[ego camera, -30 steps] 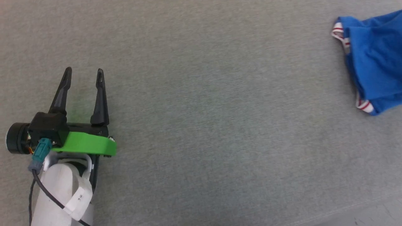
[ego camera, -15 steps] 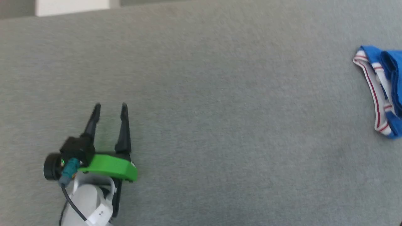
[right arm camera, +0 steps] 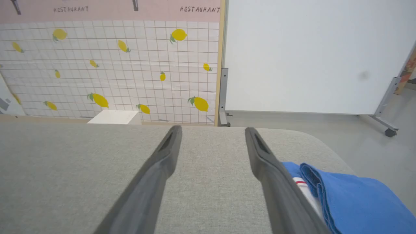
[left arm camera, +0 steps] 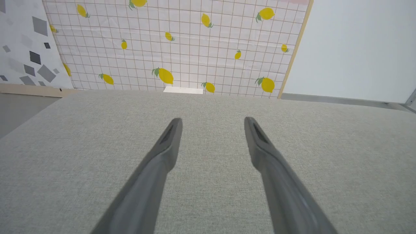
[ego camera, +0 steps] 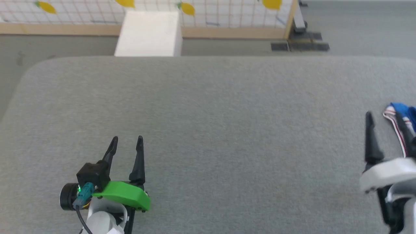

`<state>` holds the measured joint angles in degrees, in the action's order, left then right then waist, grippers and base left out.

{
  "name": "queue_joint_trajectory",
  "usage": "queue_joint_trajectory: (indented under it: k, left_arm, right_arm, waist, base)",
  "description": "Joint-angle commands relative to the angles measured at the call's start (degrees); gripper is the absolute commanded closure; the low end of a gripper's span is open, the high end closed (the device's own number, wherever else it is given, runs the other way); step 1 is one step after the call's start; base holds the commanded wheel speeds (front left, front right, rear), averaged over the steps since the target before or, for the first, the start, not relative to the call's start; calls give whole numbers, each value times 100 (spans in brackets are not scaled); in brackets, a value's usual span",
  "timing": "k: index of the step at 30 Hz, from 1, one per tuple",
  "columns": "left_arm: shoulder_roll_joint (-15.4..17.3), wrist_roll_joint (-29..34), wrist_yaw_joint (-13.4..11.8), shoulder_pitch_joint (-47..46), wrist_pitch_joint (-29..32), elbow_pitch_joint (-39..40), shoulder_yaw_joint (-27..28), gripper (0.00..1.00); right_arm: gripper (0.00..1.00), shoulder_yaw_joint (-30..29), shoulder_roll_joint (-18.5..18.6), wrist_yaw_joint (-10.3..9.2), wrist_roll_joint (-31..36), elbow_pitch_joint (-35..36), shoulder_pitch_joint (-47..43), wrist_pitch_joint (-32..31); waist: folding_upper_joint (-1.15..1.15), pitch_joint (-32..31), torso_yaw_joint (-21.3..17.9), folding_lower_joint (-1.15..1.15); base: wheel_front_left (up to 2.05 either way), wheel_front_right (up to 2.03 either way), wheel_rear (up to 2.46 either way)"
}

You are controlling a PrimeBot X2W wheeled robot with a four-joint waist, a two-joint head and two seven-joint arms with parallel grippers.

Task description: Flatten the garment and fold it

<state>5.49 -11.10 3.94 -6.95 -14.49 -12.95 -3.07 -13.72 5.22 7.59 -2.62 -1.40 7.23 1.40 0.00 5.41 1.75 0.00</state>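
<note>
Left gripper (ego camera: 127, 138) and right gripper (ego camera: 383, 115) stand open. The garment (right arm camera: 357, 201) lies folded near the right edge of the table (ego camera: 208, 97). Wall lettering (right arm camera: 200, 9) reads "RESTAURANT".

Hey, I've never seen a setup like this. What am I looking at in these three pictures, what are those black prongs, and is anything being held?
This is a two-armed robot. The black prongs are the fingers of its two grippers, its hands. The wide picture comes from a camera on its head, looking down at a grey padded surface: the left gripper is at lower left, the right gripper at the right edge. The other two pictures come from a camera on each wrist, looking along that gripper's fingers. On the surface lies a folded blue shirt with red-striped white trim, close beside the right gripper. Both grippers are open and hold nothing. Behind stand a white box and a lemon-patterned wall.
</note>
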Motion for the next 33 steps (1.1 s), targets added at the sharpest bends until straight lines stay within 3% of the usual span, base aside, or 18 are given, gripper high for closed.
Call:
queue_joint_trajectory:
  k: [1, 12, 25, 26, 33]
  left_arm:
    - [-16, -51, 3, 55, -36, -37, -15, 0]
    - [-34, -88, -45, 62, -43, -262, -61, 0]
    - [-36, -187, -61, 40, -47, -507, -80, 0]
    - [-15, -159, -35, 11, -6, -504, -92, 100]
    - [-13, -157, -32, 9, 4, -505, -102, 100]
  right_arm:
    - [0, 91, -64, -10, -42, 141, -196, 64]
    - [0, 689, -231, -10, -289, 274, -1017, 570]
    - [0, 801, -234, -10, -462, 0, -1003, 649]
    - [100, 795, -225, -1, -411, 16, -989, 619]
    - [100, 789, -223, 0, -407, 18, -989, 617]
  waist:
    - [0, -366, 331, 0]
    - [0, -445, 329, 0]
    - [0, -533, 317, 0]
    - [0, -533, 318, 0]
    - [0, -536, 315, 0]
  base:
    - [0, 0, 0]
    - [0, 0, 0]
    - [0, 0, 0]
    - [0, 0, 0]
    - [0, 0, 0]
